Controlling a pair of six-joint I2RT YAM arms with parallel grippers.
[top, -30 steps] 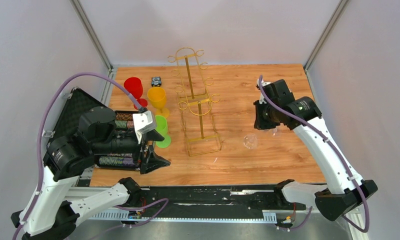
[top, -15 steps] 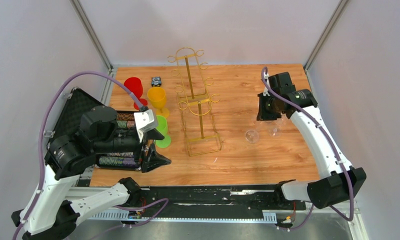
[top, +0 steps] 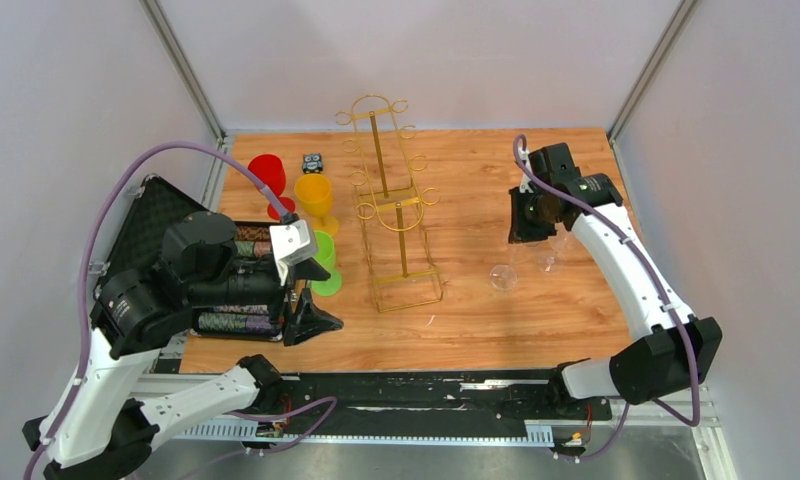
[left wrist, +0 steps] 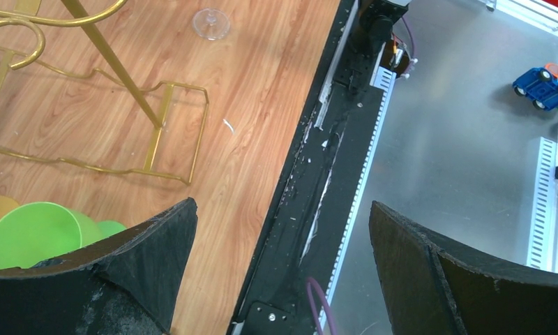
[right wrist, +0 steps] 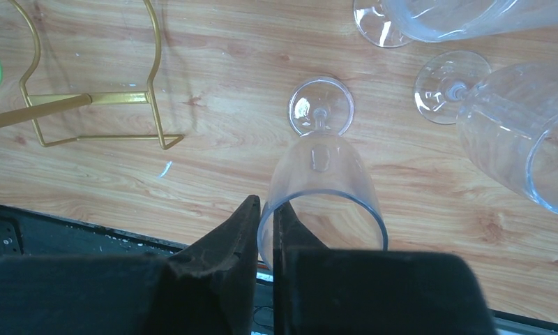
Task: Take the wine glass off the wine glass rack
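Wooden bench (top: 476, 180) carries the gold wine glass rack (top: 401, 225) at its middle; the clear wine glass (right wrist: 325, 167) stands on the boards to its right. My right pincer (right wrist: 266, 223) is nearly closed, opening around the glass's rim, and my left pincer (left wrist: 282, 209) gapes wide, empty.

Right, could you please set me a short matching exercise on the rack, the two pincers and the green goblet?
Things:
1. wine glass rack
2. left pincer
3. right pincer
4. green goblet

Descriptions:
a. wide open
b. opening around the rim of a clear wine glass
c. gold wire
d. just left of the rack's base

Pairs: 1-c, 2-a, 3-b, 4-d
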